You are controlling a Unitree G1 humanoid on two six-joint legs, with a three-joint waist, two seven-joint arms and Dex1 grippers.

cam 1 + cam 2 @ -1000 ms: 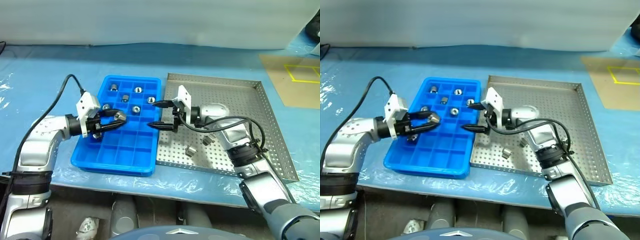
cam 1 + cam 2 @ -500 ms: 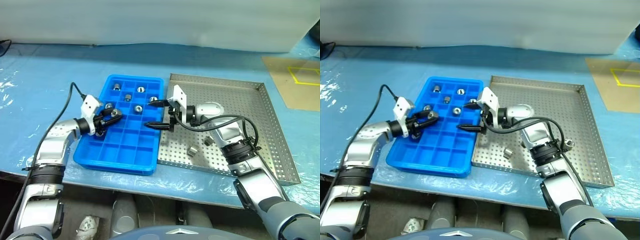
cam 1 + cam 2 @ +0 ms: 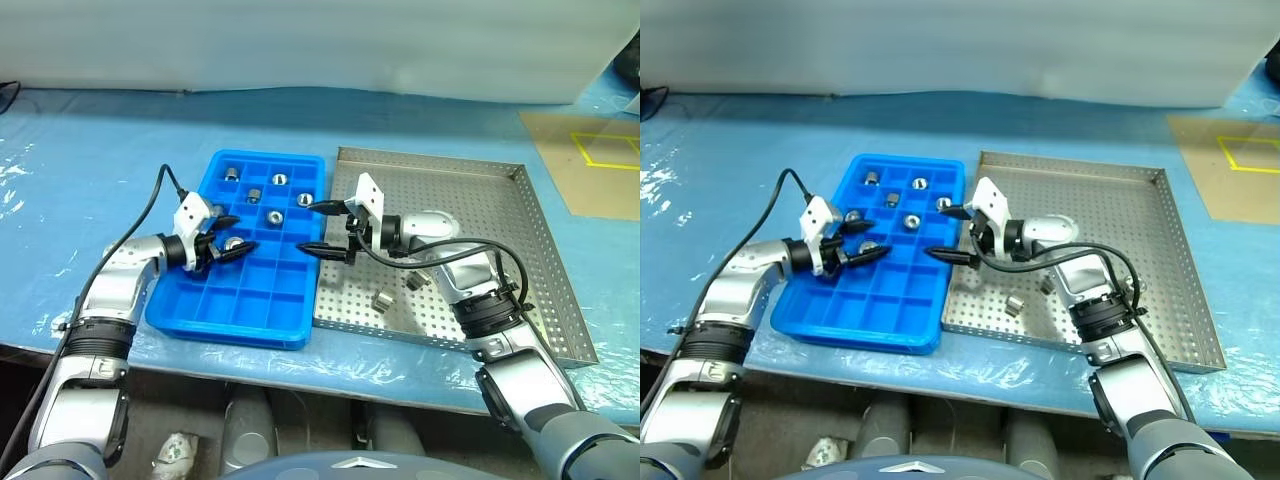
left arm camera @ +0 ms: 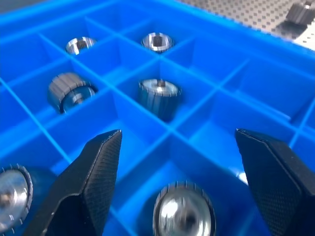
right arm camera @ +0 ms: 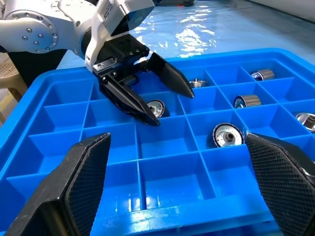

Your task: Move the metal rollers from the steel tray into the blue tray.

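Fingers of the left gripper [image 3: 232, 234] stand spread apart and hold nothing. One metal roller [image 4: 183, 214] lies directly below and between the two fingertips, resting in a compartment of the blue tray [image 3: 262, 312]. A second roller [image 4: 13, 189] sits in the compartment just beside the left gripper's finger. Ahead of the fingertips, four more rollers occupy separate compartments: one [image 4: 158, 94] nearest, one [image 4: 70, 90] beside it, and two [image 4: 157, 41] [image 4: 80, 45] farther on.

Fingers of the right gripper [image 3: 318, 227] are spread wide and empty, positioned over the blue tray's edge nearest the steel tray [image 3: 520, 228]. The right gripper points toward the left gripper; the two sets of fingertips face each other across several compartments, apart and not touching. A roller [image 5: 227, 134] lies in the compartment ahead of the right gripper, between its fingers.

Two rollers [image 3: 382, 299] [image 3: 415, 281] lie on the perforated floor of the steel tray, behind the right gripper and beside its forearm, near each other. The blue tray and the steel tray stand side by side, edges touching or nearly so.
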